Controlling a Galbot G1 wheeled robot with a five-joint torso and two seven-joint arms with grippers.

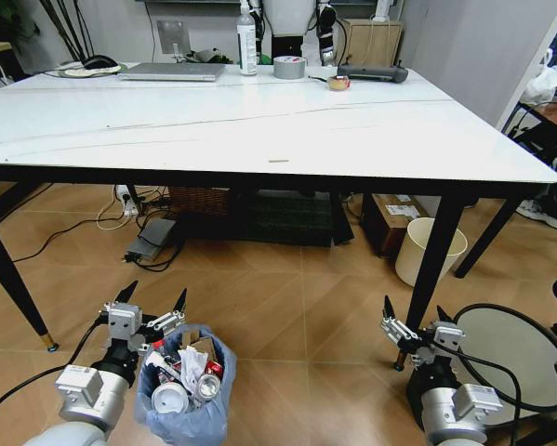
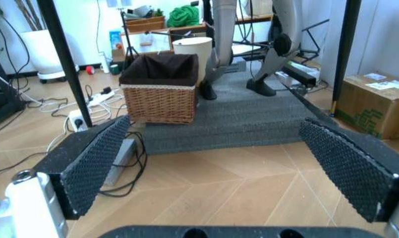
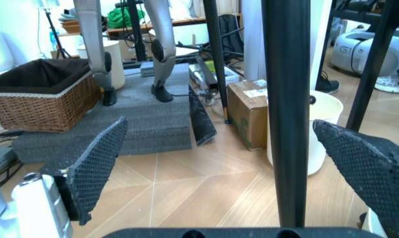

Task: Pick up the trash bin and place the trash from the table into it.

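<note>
The trash bin [image 1: 185, 395] is cut off by the head view's lower edge. Its litter [image 1: 187, 370] includes crushed cans and white paper.

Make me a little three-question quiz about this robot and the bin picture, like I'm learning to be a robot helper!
1. True or false: the trash bin stands on the table.
2. Which gripper is right beside the bin? A) left gripper B) right gripper C) neither
3. Fill in: the right gripper hovers low over the floor next to a black table ____.

Key:
1. False. The bin sits on the wooden floor in front of the table, already holding trash such as a crushed can.
2. A. The left gripper is at the bin's rim, open and not gripping it.
3. leg. That gripper is open too.
</note>
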